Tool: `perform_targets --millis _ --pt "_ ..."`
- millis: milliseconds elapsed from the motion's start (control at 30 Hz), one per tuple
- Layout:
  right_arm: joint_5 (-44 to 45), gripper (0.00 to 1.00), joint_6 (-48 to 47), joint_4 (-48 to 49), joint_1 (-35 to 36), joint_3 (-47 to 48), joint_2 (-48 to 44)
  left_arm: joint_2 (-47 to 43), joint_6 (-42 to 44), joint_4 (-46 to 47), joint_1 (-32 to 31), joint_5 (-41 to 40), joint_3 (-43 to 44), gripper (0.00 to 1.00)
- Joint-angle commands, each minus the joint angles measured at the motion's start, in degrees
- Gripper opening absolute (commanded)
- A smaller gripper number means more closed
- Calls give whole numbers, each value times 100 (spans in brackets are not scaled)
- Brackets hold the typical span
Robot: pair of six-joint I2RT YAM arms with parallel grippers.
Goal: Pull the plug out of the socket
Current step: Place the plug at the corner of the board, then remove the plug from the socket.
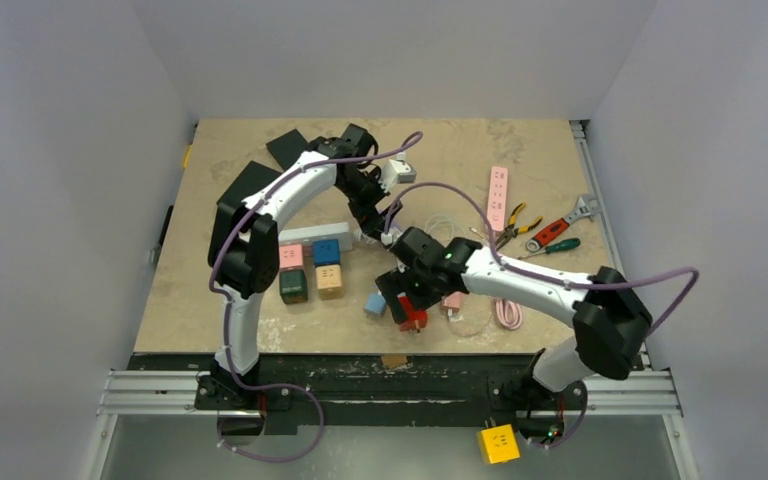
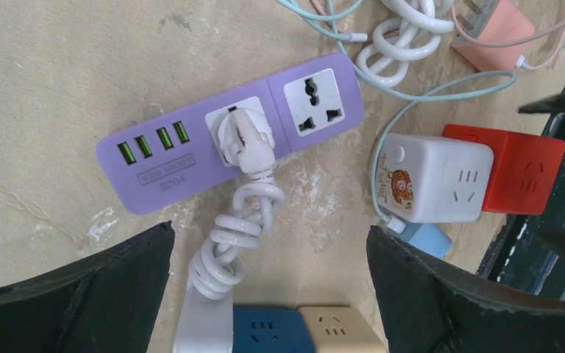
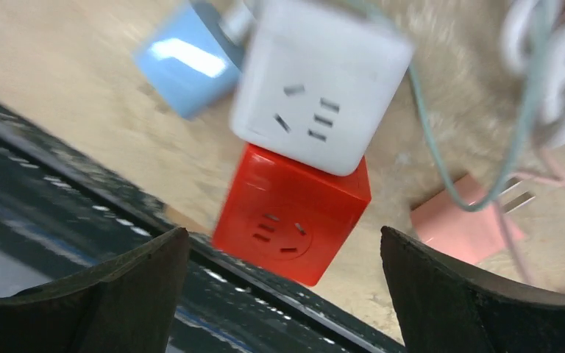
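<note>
The purple power strip (image 2: 191, 169) apparently reads "S204".

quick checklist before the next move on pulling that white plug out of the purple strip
1. white plug seated in the purple strip, ready to pull: ok
2. left gripper open: ok
3. left gripper around the plug: not ok, apart from it
4. coiled cord out of the left gripper's way: cannot tell, it lies between the jaws in the wrist view
5. right gripper open and empty: ok, above the red cube
6. strip braced against lifting: not ok, nothing presses on it
</note>
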Motion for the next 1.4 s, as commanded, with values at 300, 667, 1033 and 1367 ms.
perform_targets --millis 300,667,1033,1367 --pt "-839 92 -37 1223 -2028 637 -2260 389 256 640 -483 -813 215 97" --pt "-630 77 272 1810 -2920 237 -2635 659 175 668 -612 -1651 163 84" --pt "-1275 99 645 2664 -3527 -561 -2363 149 -439 890 -578 -1228 -283 100" --pt "-1445 96 646 3178 -3605 -858 -2075 127 -880 569 399 979 -221 100"
